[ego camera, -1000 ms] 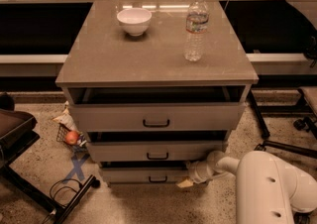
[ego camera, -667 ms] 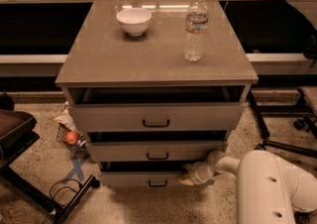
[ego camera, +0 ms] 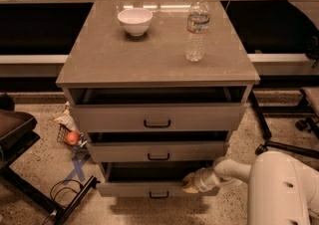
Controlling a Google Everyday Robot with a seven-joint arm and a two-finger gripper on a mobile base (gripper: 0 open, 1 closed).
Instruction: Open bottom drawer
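Observation:
The bottom drawer (ego camera: 134, 189) is the lowest of three grey-beige fronts, with a small black bar handle (ego camera: 159, 195). It stands pulled out, with a dark gap above its front panel. My gripper (ego camera: 189, 183) is at the right part of that drawer's top edge, at the end of my white arm (ego camera: 279, 189) reaching in from the lower right. The middle drawer (ego camera: 158, 151) and the top drawer (ego camera: 157, 117) also stand partly pulled out.
A white bowl (ego camera: 135, 21) and a clear water bottle (ego camera: 198, 27) stand on the cabinet top (ego camera: 124, 59). A chair base (ego camera: 30, 169) and cables lie at the left, litter with an orange ball (ego camera: 73, 138) beside the cabinet. Chair legs (ego camera: 279, 144) at the right.
The bottom drawer has slid a little further out toward the camera, and my gripper has moved with it, slightly down.

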